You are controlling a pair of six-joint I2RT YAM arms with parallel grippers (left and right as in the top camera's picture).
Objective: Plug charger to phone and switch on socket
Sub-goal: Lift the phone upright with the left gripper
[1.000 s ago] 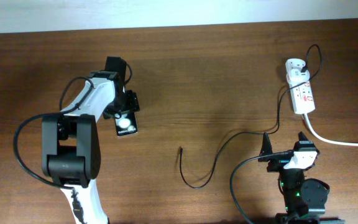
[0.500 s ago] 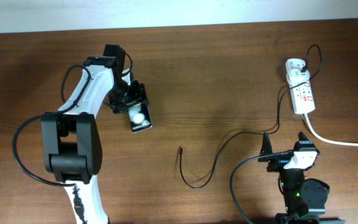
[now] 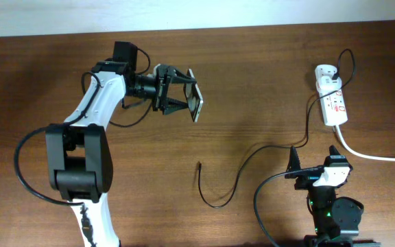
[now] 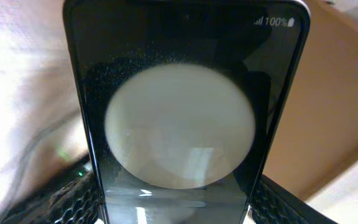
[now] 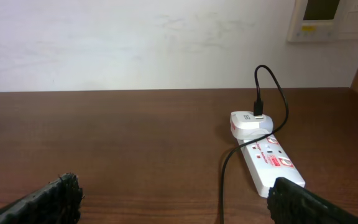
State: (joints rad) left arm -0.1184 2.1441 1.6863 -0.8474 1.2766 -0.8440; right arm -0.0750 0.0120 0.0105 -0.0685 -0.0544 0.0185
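My left gripper (image 3: 184, 101) is shut on the black phone (image 3: 196, 103) and holds it on edge above the table, left of centre. In the left wrist view the phone's glossy screen (image 4: 185, 124) fills the frame between the fingers, with a big round glare spot. The black charger cable (image 3: 242, 168) lies on the table; its plug tip (image 3: 199, 165) is below the phone, free. The cable runs to the white adapter (image 3: 326, 72) on the white socket strip (image 3: 334, 106), also seen in the right wrist view (image 5: 269, 162). My right gripper (image 3: 315, 159) is open and empty at the front right.
The strip's thick white cord (image 3: 376, 156) runs off the right edge. The cable loops above the adapter (image 5: 272, 93). A pale wall stands behind the table's far edge (image 5: 135, 91).
My left gripper has lifted the phone off the table, turned it on edge and carried it right. The right arm and the cable have not moved.
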